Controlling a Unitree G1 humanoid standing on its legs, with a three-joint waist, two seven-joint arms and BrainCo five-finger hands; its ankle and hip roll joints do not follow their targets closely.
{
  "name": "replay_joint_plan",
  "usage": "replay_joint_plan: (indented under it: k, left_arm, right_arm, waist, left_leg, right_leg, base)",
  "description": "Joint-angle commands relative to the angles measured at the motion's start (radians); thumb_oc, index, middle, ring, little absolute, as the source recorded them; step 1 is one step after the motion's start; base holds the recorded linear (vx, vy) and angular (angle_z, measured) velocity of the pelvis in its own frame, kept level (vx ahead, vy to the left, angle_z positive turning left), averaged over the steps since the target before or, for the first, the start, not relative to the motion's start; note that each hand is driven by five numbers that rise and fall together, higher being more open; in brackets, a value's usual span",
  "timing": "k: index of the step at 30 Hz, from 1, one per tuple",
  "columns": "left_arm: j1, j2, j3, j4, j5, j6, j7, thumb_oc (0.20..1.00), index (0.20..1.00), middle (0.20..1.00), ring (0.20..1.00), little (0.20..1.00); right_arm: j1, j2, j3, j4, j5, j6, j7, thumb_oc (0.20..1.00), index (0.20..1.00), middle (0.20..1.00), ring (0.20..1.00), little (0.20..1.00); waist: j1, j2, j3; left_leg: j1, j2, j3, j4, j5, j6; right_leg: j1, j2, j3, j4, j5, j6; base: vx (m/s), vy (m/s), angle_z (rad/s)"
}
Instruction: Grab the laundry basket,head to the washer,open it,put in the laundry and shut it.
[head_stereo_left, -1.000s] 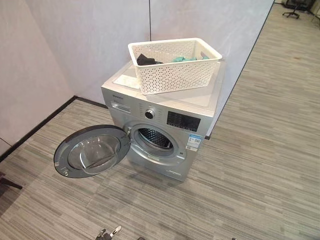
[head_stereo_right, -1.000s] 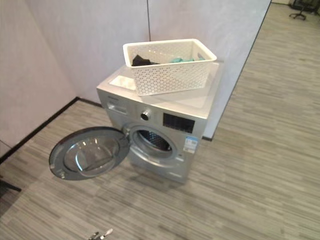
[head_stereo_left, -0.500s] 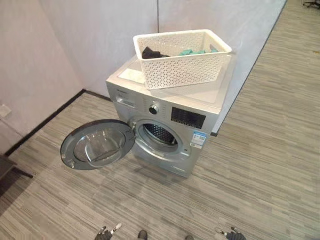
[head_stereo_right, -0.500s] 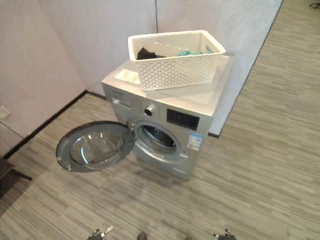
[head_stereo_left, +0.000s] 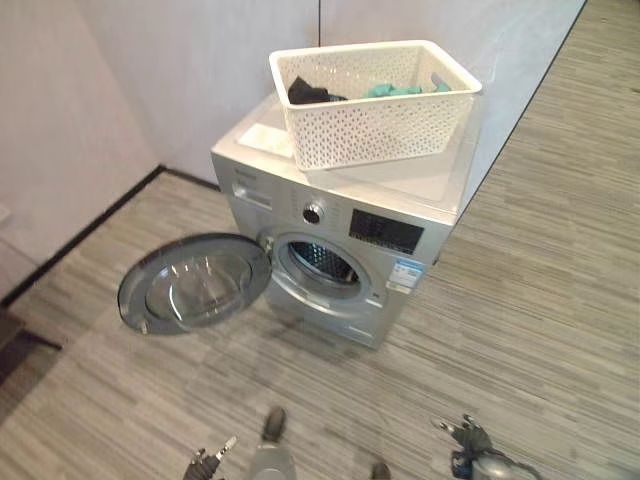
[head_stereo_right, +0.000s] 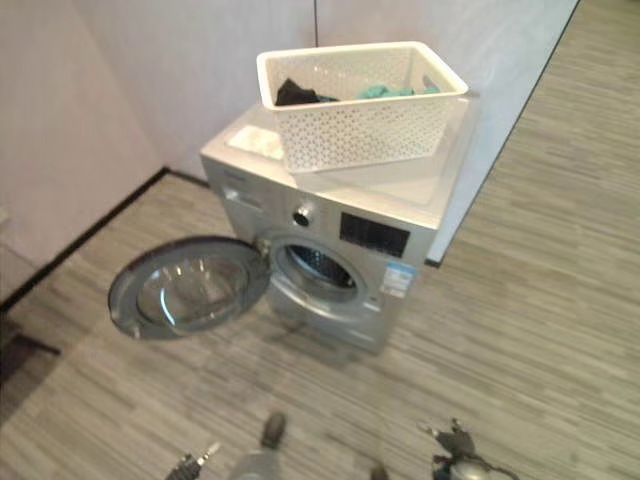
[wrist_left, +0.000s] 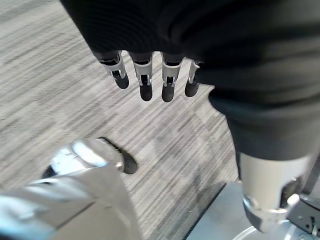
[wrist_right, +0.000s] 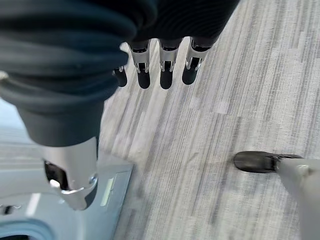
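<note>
Laundry basket (head_stereo_left: 375, 104), white and lattice-walled, sits on top of the washer (head_stereo_left: 340, 235) in the left eye view, with a dark garment (head_stereo_left: 308, 94) and teal clothes (head_stereo_left: 395, 90) inside it. The round door (head_stereo_left: 194, 283) hangs wide open at the washer's left, and the drum opening (head_stereo_left: 322, 264) is exposed. At the bottom edge the left robot hand (head_stereo_left: 208, 462) and the right robot hand (head_stereo_left: 466, 440) hang low over the striped floor (head_stereo_left: 540, 300), well apart from the basket.

The right eye view gives the same layout: basket up on the machine, door swung open, both hands down near the floor.

In the left wrist view the left robot hand's fingers (wrist_left: 145, 82) hang straight and relaxed, holding nothing, with the floor past them.

In the right wrist view the right robot hand's fingers (wrist_right: 165, 70) are likewise slack and empty, and a corner of the washer shows beside the thumb.

The step in hand looks to be loading. To do it well, step in square to the drum, lift one hand over the basket rim, pinch a whole garment rather than an edge, and carry it low into the opening, keeping clear of the open door.
</note>
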Motion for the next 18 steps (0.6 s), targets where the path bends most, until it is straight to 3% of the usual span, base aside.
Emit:
replay_joint_plan:
  k: [1,2,3,4,6,10,11,12,14,16,17,18]
  left_arm:
    - [-0.028,0.028,-0.036,0.032,0.123,-0.004,0.033,1.0,1.0,1.0,1.0,1.0]
    - [-0.028,0.028,-0.043,0.028,0.123,-0.002,0.033,1.0,1.0,1.0,1.0,1.0]
    - [-0.035,0.029,-0.049,0.027,0.123,-0.004,0.033,1.0,1.0,1.0,1.0,1.0]
    - [-0.035,0.029,-0.049,0.027,0.122,-0.004,0.033,1.0,1.0,1.0,1.0,1.0]
    - [-0.039,0.033,-0.052,0.024,0.127,0.0,0.023,1.0,1.0,1.0,1.0,1.0]
    - [-0.039,0.033,-0.052,0.024,0.127,0.0,0.023,1.0,1.0,1.0,1.0,1.0]
    - [-0.043,0.027,-0.046,0.033,0.139,0.003,0.02,1.0,1.0,1.0,1.0,1.0]
    - [-0.047,0.012,-0.041,0.048,0.145,0.002,0.018,1.0,1.0,1.0,1.0,1.0]
    - [-0.051,0.003,-0.049,0.054,0.153,0.0,0.017,1.0,1.0,1.0,1.0,1.0]
    - [-0.054,-0.005,-0.047,0.053,0.15,0.0,0.013,1.0,1.0,1.0,1.0,1.0]
    - [-0.062,-0.019,-0.057,0.048,0.147,-0.004,0.016,1.0,1.0,1.0,1.0,1.0]
    - [-0.062,-0.018,-0.057,0.048,0.147,-0.004,0.016,1.0,1.0,1.0,1.0,1.0]
  right_arm:
    - [0.0,-0.018,-0.054,0.035,-0.01,0.022,-0.002,1.0,1.0,1.0,1.0,1.0]
    - [-0.001,-0.018,-0.061,0.044,-0.013,0.022,-0.007,1.0,1.0,1.0,1.0,1.0]
    - [-0.001,-0.019,-0.064,0.056,-0.009,0.022,-0.008,1.0,1.0,1.0,1.0,1.0]
    - [-0.002,-0.019,-0.064,0.056,-0.009,0.022,-0.008,1.0,1.0,1.0,1.0,1.0]
    - [0.003,-0.022,-0.064,0.071,-0.006,0.024,-0.005,1.0,1.0,1.0,1.0,1.0]
    - [0.003,-0.022,-0.064,0.071,-0.006,0.024,-0.005,1.0,1.0,1.0,1.0,1.0]
    - [-0.002,-0.033,-0.07,0.092,0.003,0.026,-0.012,1.0,1.0,1.0,1.0,1.0]
    - [0.004,-0.034,-0.074,0.117,-0.003,0.033,-0.008,1.0,1.0,1.0,1.0,1.0]
    - [0.03,-0.037,-0.08,0.133,0.009,0.029,-0.004,1.0,1.0,1.0,1.0,1.0]
    - [0.043,-0.039,-0.085,0.138,0.009,0.031,0.002,1.0,1.0,1.0,1.0,1.0]
    - [0.055,-0.045,-0.082,0.15,0.005,0.03,0.005,1.0,1.0,1.0,1.0,1.0]
    - [0.055,-0.045,-0.082,0.15,0.004,0.03,0.005,1.0,1.0,1.0,1.0,1.0]
  waist:
    - [0.002,0.03,-0.02]
    - [-0.004,0.043,-0.013]
    - [-0.018,0.055,-0.006]
    - [-0.019,0.054,-0.003]
    - [-0.044,0.065,0.009]
    - [-0.044,0.066,0.009]
    - [-0.078,0.055,0.016]
    - [-0.092,0.048,0.011]
    - [-0.101,0.04,0.001]
    - [-0.106,0.038,-0.015]
    - [-0.114,0.043,-0.026]
    - [-0.116,0.04,-0.028]
  left_leg:
    - [-0.001,-0.073,0.03,0.074,-0.038,0.146]
    - [0.024,-0.076,0.039,0.071,-0.047,0.156]
    - [0.052,-0.07,0.055,0.061,-0.056,0.16]
    - [0.056,-0.07,0.055,0.06,-0.057,0.159]
    - [0.099,-0.071,0.064,0.047,-0.074,0.156]
    - [0.099,-0.071,0.063,0.047,-0.074,0.156]
    - [0.196,-0.09,0.083,0.023,-0.134,0.139]
    - [0.247,-0.088,0.082,0.022,-0.172,0.129]
    - [0.27,-0.092,0.076,0.044,-0.194,0.125]
    - [0.274,-0.087,0.073,0.063,-0.196,0.115]
    - [0.252,-0.066,0.072,0.175,-0.152,0.067]
    - [0.248,-0.069,0.07,0.175,-0.15,0.068]
  right_leg:
    - [-0.109,-0.102,0.01,0.522,0.209,0.021]
    - [-0.138,-0.13,-0.035,0.558,0.234,0.017]
    - [-0.176,-0.131,-0.08,0.565,0.202,0.004]
    - [-0.174,-0.132,-0.081,0.568,0.198,0.003]
    - [-0.206,-0.084,-0.151,0.49,0.115,-0.004]
    - [-0.206,-0.084,-0.151,0.49,0.115,-0.004]
    - [-0.258,0.008,-0.22,0.163,0.083,0.015]
    - [-0.279,0.034,-0.197,0.057,0.124,0.03]
    - [-0.243,0.053,-0.147,0.045,0.13,0.014]
    - [-0.228,0.059,-0.138,0.042,0.125,0.006]
    - [-0.182,0.081,-0.136,0.028,0.106,-0.019]
    - [-0.185,0.078,-0.138,0.027,0.108,-0.019]
  base:
    - [0.27,0.387,-1.28]
    - [0.28,0.373,-0.83]
    - [0.16,0.202,-0.3]
    - [0.2,0.163,-0.23]
    - [0.19,0.085,-0.33]
    - [0.13,0.01,-0.07]
    - [0.8,-0.05,0.06]
    - [0.9,-0.078,-0.15]
    - [0.4,-0.077,-0.5]
    - [0.29,-0.09,0.51]
    - [0.32,-0.122,1.2]
    - [0.22,-0.12,0.74]
